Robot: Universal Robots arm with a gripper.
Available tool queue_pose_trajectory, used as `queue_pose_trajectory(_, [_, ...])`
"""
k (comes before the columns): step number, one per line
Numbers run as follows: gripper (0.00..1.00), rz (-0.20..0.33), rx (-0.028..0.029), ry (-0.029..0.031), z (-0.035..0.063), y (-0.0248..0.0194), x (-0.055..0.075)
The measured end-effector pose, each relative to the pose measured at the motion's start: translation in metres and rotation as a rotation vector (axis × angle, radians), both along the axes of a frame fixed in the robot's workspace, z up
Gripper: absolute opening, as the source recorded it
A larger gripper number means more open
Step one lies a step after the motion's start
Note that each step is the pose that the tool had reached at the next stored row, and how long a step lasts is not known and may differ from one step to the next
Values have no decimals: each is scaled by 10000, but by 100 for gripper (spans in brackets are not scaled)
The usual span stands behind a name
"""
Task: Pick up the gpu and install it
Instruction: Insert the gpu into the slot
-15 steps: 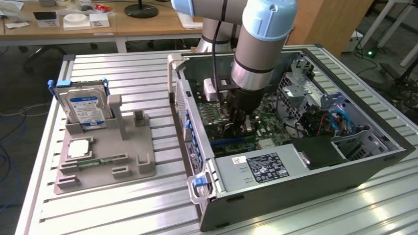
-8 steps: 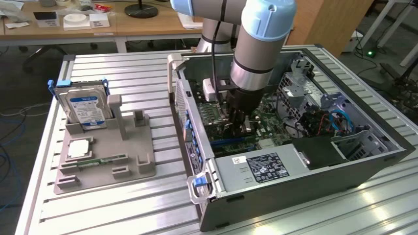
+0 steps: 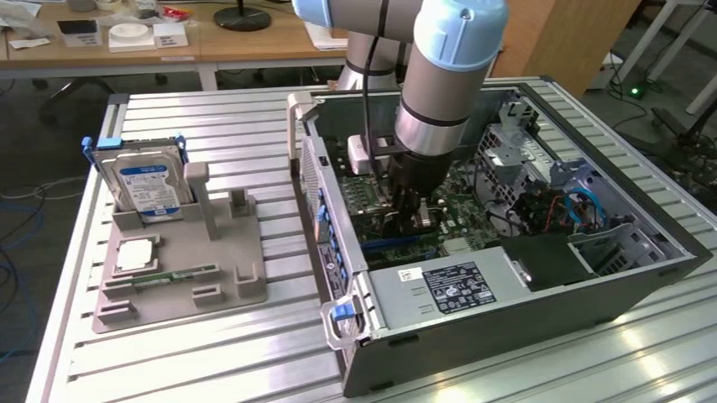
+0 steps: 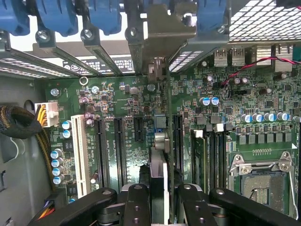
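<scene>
My gripper [image 3: 410, 204] reaches down into the open computer case [image 3: 627, 277], low over the green motherboard [image 3: 471, 222]. In the wrist view the gripper [image 4: 162, 207] is shut on the gpu [image 4: 164, 155]. The card appears edge-on as a thin dark upright card running away from the fingers [image 4: 136, 207]. Its silvery metal end bracket [image 4: 160, 44] lies against the case's rear slot openings. The card stands over the black expansion slots [image 4: 120, 150]. Whether it sits in a slot I cannot tell.
On the exterior view's left a grey holder [image 3: 213, 252] carries a silver hard drive with a blue label [image 3: 146, 186], a processor chip [image 3: 134, 254] and a green memory stick [image 3: 174, 275]. Blue slot clips [image 4: 56, 16], a cable bundle [image 4: 21, 122] and the processor socket [image 4: 261, 181] surround the card.
</scene>
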State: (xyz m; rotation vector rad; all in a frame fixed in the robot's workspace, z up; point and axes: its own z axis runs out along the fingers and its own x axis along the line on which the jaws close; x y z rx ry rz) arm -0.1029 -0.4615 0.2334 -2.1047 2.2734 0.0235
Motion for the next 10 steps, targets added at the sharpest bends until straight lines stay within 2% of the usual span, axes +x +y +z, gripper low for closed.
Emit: queue_pose_trajectory(10, [27,0,-1,1,-13,0,0])
